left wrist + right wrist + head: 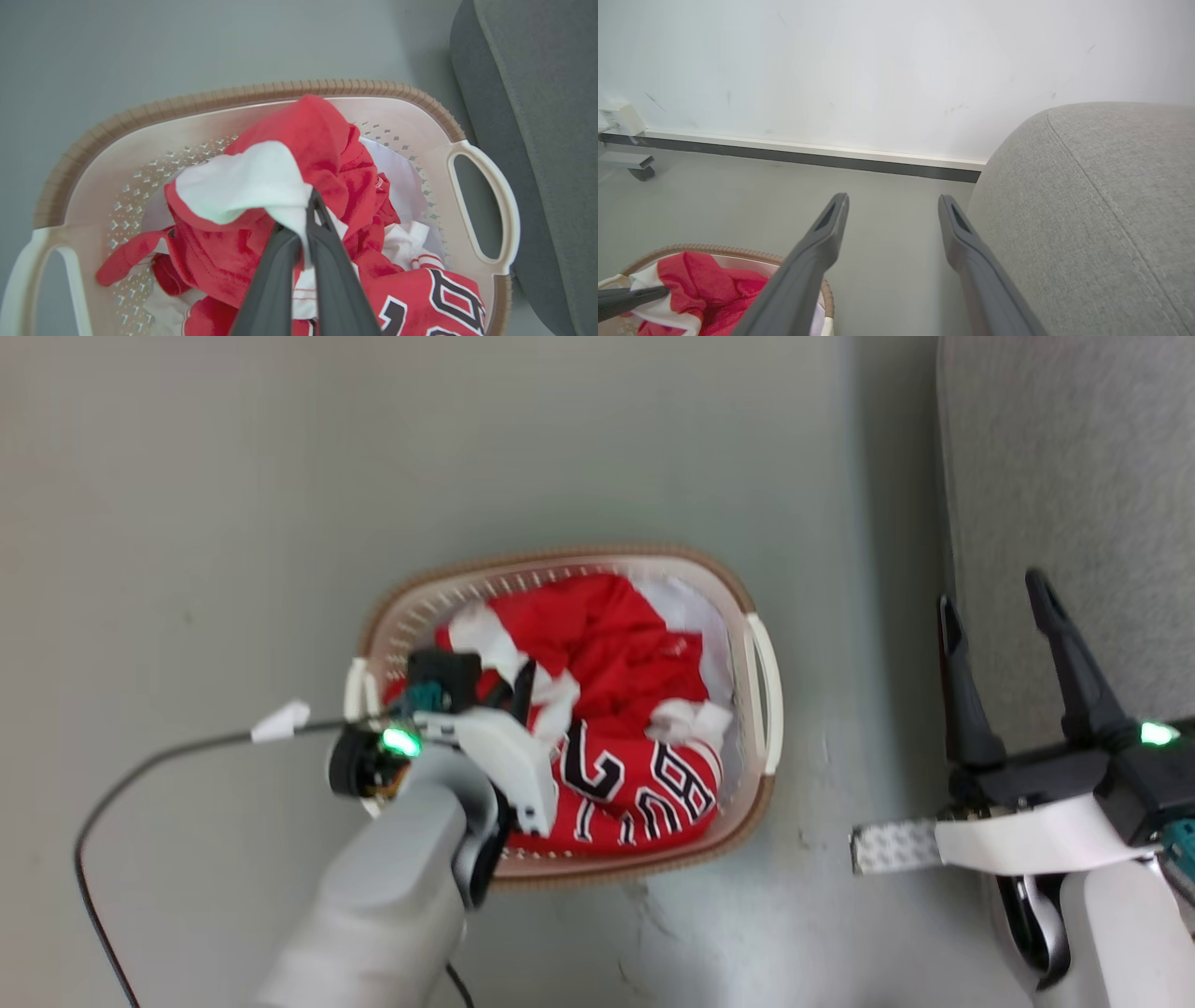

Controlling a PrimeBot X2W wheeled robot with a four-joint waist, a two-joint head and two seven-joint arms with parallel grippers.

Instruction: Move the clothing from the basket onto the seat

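The red clothing (616,644) with white trim and black-and-white lettering is heaped in the oval cream basket (761,681) on the floor. My left gripper (518,695) reaches down into the basket's left side. In the left wrist view its fingers (322,233) are shut on a white-trimmed fold of the red clothing (308,135), which rises in a peak above the basket (486,205). My right gripper (994,602) hangs open at the right, beside the grey seat (1074,476), holding nothing. In the right wrist view its fingers (966,238) stand wide apart next to the seat's rounded arm (1092,196).
A pale white cloth (695,607) lies under the jerseys at the basket's right side. A black cable (140,775) trails over the grey floor at the left. A white wall with a dark skirting strip (808,156) lies ahead of the right gripper, and a caster foot (640,170) stands at its left.
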